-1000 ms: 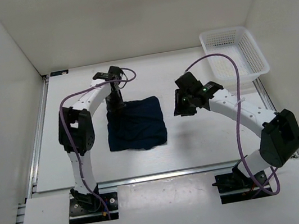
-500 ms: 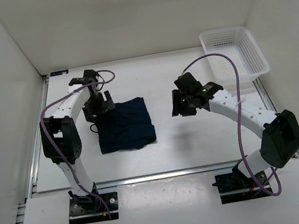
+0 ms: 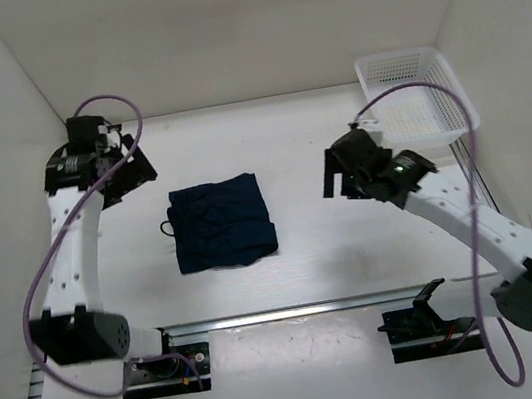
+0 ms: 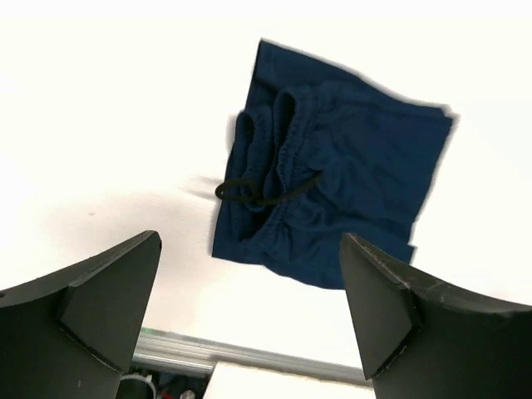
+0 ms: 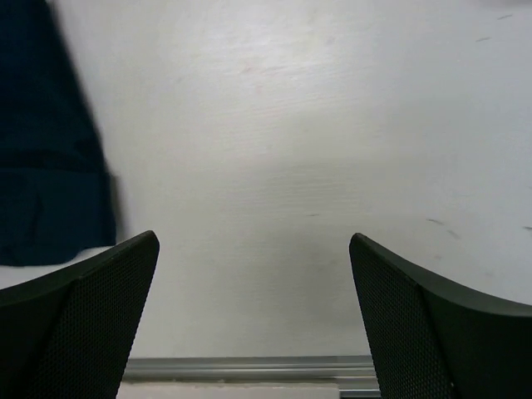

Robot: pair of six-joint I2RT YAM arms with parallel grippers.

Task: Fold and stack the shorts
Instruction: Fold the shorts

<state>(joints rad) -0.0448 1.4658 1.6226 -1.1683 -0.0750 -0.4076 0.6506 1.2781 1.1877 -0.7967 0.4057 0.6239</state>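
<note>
The shorts lie folded into a dark navy square on the white table, left of centre, with the drawstring poking out on their left side. In the left wrist view the shorts lie flat below, waistband bunched around the drawstring. My left gripper hangs open, raised off the table, behind and to the left of the shorts; its jaws hold nothing. My right gripper is open and empty to the right of the shorts. Its view looks onto bare table, the shorts at the left edge.
A white mesh basket stands at the back right corner, behind the right arm. White walls close in the table on the left, back and right. A metal rail runs along the near edge of the table.
The left gripper dragged the shorts leftward, let go, opened and lifted away to the back left. The right gripper opened wider and drew slightly to the right.
</note>
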